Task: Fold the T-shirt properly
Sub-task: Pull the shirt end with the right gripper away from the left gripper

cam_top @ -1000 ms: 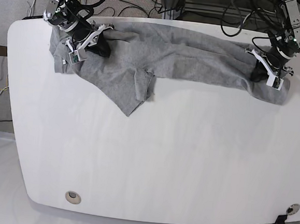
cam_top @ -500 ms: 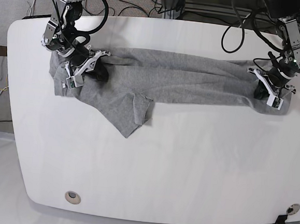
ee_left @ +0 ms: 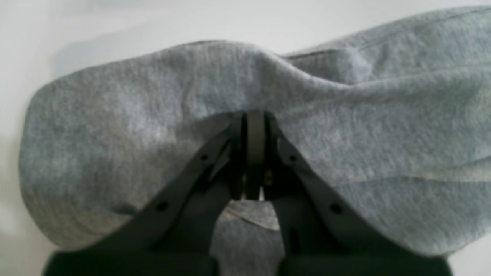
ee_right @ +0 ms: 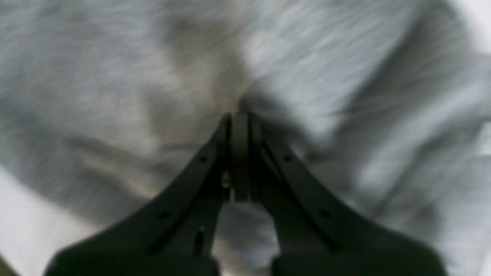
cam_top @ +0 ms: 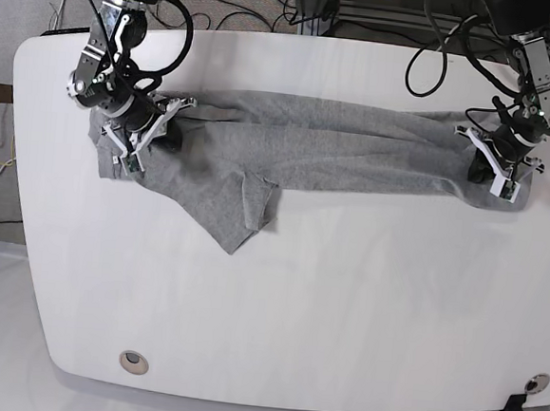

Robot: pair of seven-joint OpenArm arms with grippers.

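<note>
- Left claw: jaws together, empty, above the T-shirt at its end on the base view's right; the wrist view shows cloth spread beneath the tips.
- Right claw: jaws together, empty, moving over the cloth at the opposite end; wrist view is blurred, grey fabric fills it.
- T-shirt: stretched as a long rumpled band beneath the two claws, lying across the far part of the white worktop.
- A pointed flap of cloth hangs toward the near side, closer to the right claw.
- No lettering visible; plain grey side up.
- Cables lie behind the worktop's far edge.
</note>
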